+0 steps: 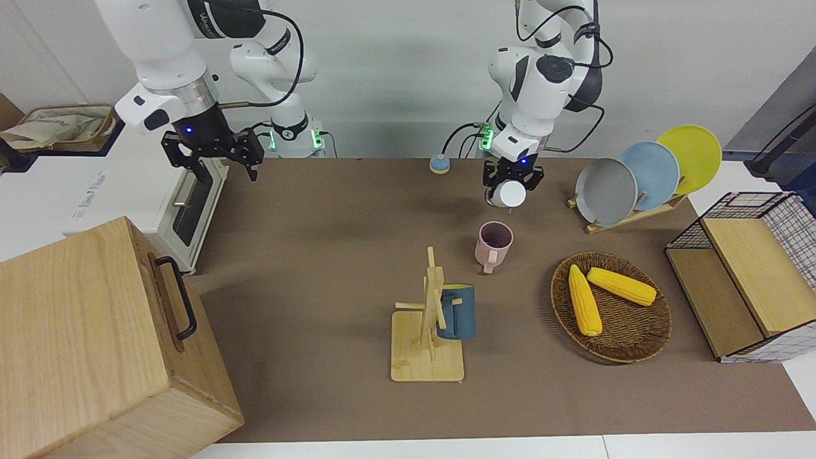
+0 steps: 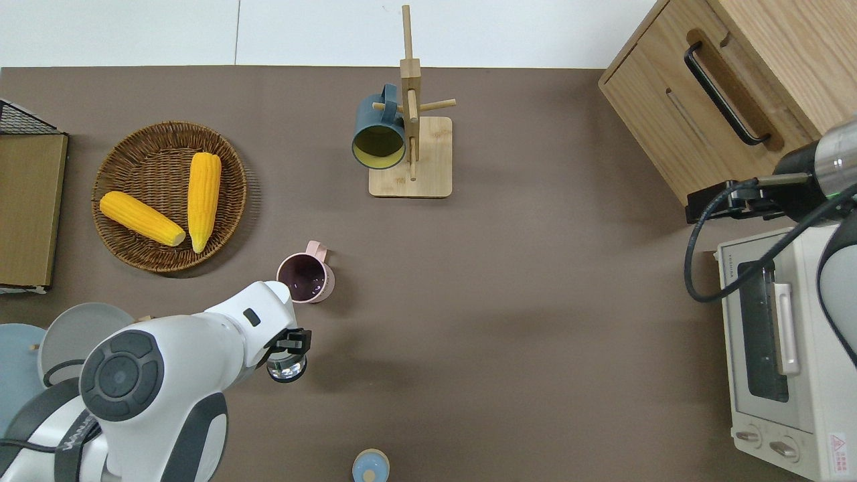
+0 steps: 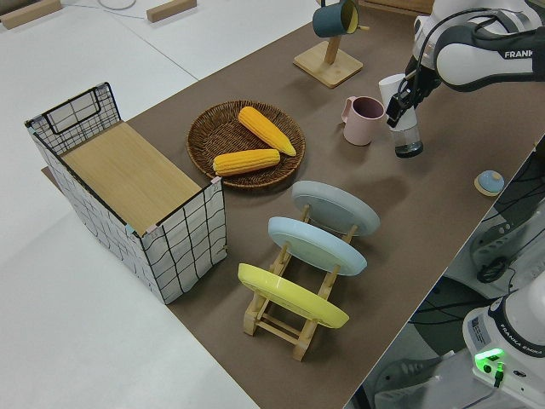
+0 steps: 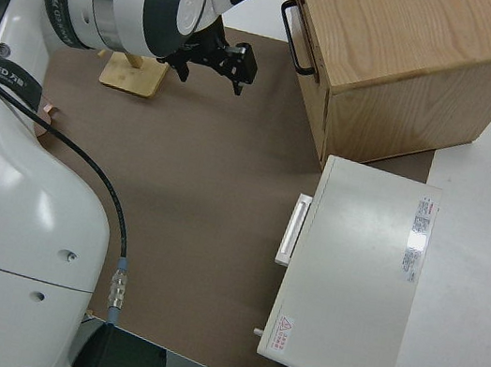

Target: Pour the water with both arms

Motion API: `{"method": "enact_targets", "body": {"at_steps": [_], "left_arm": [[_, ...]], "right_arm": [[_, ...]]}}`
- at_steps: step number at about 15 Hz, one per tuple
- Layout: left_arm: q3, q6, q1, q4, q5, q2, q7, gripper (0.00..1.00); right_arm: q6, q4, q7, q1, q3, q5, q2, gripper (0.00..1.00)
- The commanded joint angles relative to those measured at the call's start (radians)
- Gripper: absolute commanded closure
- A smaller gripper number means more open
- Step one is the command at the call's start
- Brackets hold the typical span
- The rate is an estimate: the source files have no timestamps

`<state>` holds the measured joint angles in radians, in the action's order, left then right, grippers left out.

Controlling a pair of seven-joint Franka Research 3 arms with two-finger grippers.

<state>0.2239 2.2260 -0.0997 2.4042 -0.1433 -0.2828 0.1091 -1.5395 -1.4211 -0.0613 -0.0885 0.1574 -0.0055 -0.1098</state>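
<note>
We see left gripper [image 2: 288, 348] clamped on clear cup [image 2: 286, 367], white base [image 1: 510, 194] facing front camera. Cup held in air, tilted, over bare table [image 2: 509, 321] spot nearer to robots than pink mug [image 2: 306, 278]. Pink mug upright on table, between cup and mug tree [image 1: 428, 331] carrying blue mug [image 1: 456, 312]. Small blue lid [image 2: 370, 465] on table near robots. Right arm parked, right gripper [image 1: 213, 156] fingers apart, empty.
</note>
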Motion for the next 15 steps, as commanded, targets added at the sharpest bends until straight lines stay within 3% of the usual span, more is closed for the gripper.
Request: {"method": "enact_targets", "body": {"at_steps": [1, 5, 11, 15], "left_arm": [[-0.023, 0.037, 0.041, 0.030, 0.013, -0.082, 0.000, 1.00], [-0.024, 0.144, 0.153, -0.023, 0.014, -0.062, -0.022, 1.00], [-0.023, 0.153, 0.354, -0.291, 0.016, 0.036, -0.153, 1.00], [-0.024, 0.141, 0.454, -0.500, 0.017, 0.152, -0.261, 1.00]], "right_arm": [[-0.007, -0.006, 0.017, -0.010, 0.004, 0.022, 0.007, 0.005], [-0.007, -0.006, 0.018, -0.010, 0.004, 0.022, 0.007, 0.005], [-0.007, -0.006, 0.017, -0.010, 0.004, 0.022, 0.007, 0.005], [-0.007, -0.006, 0.017, -0.010, 0.004, 0.022, 0.007, 0.005]]}}
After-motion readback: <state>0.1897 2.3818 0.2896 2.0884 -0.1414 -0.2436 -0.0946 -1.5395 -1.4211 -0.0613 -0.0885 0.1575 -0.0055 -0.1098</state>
